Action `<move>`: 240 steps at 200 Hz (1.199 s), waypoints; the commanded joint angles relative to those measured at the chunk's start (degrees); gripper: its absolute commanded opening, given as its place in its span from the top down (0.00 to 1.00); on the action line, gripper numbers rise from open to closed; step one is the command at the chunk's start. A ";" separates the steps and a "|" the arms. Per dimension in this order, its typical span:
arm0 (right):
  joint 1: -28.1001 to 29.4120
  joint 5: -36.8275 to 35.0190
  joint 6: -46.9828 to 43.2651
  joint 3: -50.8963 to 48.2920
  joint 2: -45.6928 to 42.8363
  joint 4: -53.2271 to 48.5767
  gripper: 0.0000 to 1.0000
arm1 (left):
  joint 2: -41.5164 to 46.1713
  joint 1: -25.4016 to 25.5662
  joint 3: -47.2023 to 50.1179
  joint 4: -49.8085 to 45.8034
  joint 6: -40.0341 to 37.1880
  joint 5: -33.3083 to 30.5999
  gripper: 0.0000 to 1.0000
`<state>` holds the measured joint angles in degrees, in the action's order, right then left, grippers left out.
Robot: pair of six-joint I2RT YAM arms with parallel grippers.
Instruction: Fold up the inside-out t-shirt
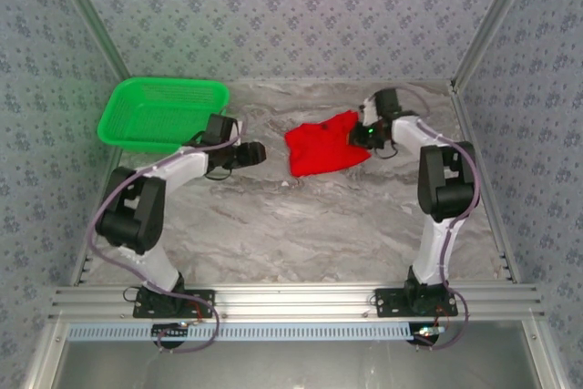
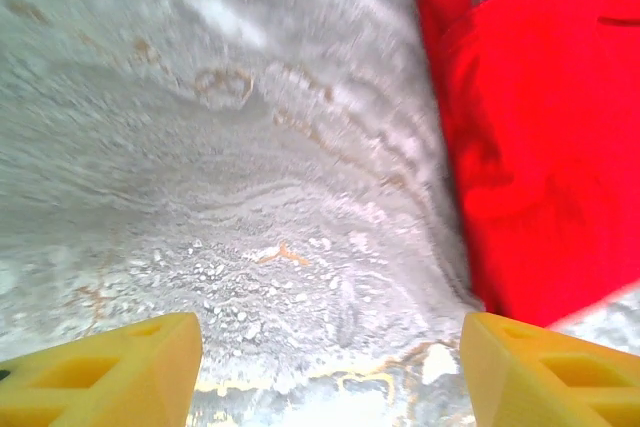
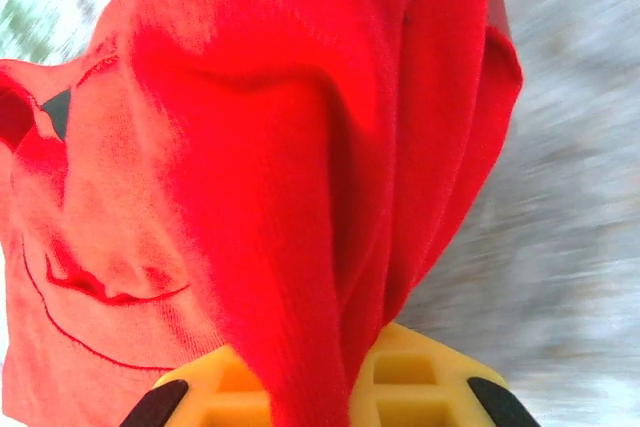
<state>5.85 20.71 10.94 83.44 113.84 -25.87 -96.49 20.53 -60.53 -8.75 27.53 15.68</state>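
Right jaws clamped on red t-shirt (image 3: 250,147); left jaws apart over table (image 2: 250,197); green basket (image 1: 159,111) well aside.

Walls (image 1: 291,6): grey-blue floral-patterned panels, top and both sides.
Tabletop (image 1: 301,225): grey-white marble pattern, centre.
Rails (image 1: 291,298): aluminium, lower frame.

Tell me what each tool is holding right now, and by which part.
The right tool is shut on the t-shirt, pinching a bunched fold at its right-hand edge. The left tool is open over the table, holding nothing.
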 commanded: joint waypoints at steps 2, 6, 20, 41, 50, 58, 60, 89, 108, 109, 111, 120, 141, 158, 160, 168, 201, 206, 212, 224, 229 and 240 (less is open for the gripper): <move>-5.54 -8.81 -8.92 7.71 3.76 -11.83 0.96 | 5.86 0.03 2.28 -1.40 1.66 -0.36 0.31; -6.20 -9.73 -9.70 9.27 4.28 -12.94 0.96 | 6.57 0.08 2.65 -1.43 1.88 -0.09 0.31; -8.02 -13.96 -11.62 15.29 7.03 -16.05 0.96 | 8.77 0.36 3.68 -1.46 2.22 0.46 0.31; -9.40 -20.30 -14.78 24.77 11.96 -19.62 0.96 | 11.37 0.99 4.71 -1.82 2.09 0.19 0.31; -9.90 -22.35 -15.96 29.91 14.88 -22.49 0.95 | 11.95 1.17 4.90 -2.12 1.94 0.21 0.31; -10.30 -24.55 -16.71 33.24 17.05 -24.11 0.95 | 12.25 1.26 4.94 -2.52 1.75 0.16 0.31; -10.43 -25.21 -16.80 34.04 17.49 -24.27 0.94 | 12.28 1.26 4.91 -2.61 1.67 0.14 0.31; -11.46 -34.27 -19.76 43.01 23.27 -26.54 0.79 | 12.71 1.42 5.33 -3.16 1.09 -0.26 0.31; -11.34 -38.39 -19.20 46.60 24.57 -28.08 0.57 | 12.88 1.44 5.29 -3.95 0.31 -1.44 0.30; -11.32 -38.56 -19.03 46.62 24.49 -28.18 0.56 | 12.89 1.44 5.23 -4.01 0.23 -1.66 0.30; -11.21 -38.75 -18.76 46.63 24.36 -28.32 0.54 | 12.92 1.44 5.13 -4.19 0.18 -1.92 0.29; -10.83 -39.72 -16.79 45.55 22.64 -28.07 0.43 | 13.45 1.35 5.21 -4.60 -0.32 -3.39 0.29; -9.02 -39.94 -15.15 34.51 12.48 -21.15 0.33 | 17.27 1.19 7.55 -3.74 -1.87 -9.11 0.23; -6.79 -38.48 -13.07 20.03 -0.16 -12.52 0.31 | 22.43 0.87 11.65 -1.97 -3.77 -15.75 0.17; -6.46 -38.23 -12.79 18.08 -2.01 -11.44 0.30 | 23.06 0.83 12.21 -1.79 -3.97 -16.84 0.16; -5.16 -37.10 -11.88 9.73 -8.62 -6.22 0.28 | 25.75 0.52 14.64 -1.21 -4.63 -20.88 0.12; 0.53 -33.32 -7.52 -21.21 -30.20 13.14 0.14 | 35.89 -1.73 24.27 1.96 -6.34 -38.66 0.02; 1.21 -33.24 -6.67 -24.26 -32.20 15.01 0.11 | 37.04 -2.31 25.54 2.53 -6.57 -41.51 0.02; 1.93 -33.42 -5.65 -27.54 -34.32 16.61 0.09 | 38.39 -2.91 26.93 3.63 -6.98 -44.40 0.03; 2.41 -34.01 -3.18 -33.00 -36.37 19.27 0.04 | 40.12 -4.47 30.17 8.07 -10.00 -47.09 0.02; 2.50 -34.82 -1.72 -35.15 -36.93 20.24 0.03 | 40.50 -5.25 31.60 10.56 -11.92 -47.26 0.02; 2.57 -35.30 -1.38 -40.42 -37.27 24.37 0.01 | 40.54 -6.71 35.19 17.82 -16.86 -47.69 0.03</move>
<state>8.56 -13.37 4.27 53.23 75.31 -11.84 -57.17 16.40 -31.03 -4.29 19.90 -22.55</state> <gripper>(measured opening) 0.974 0.976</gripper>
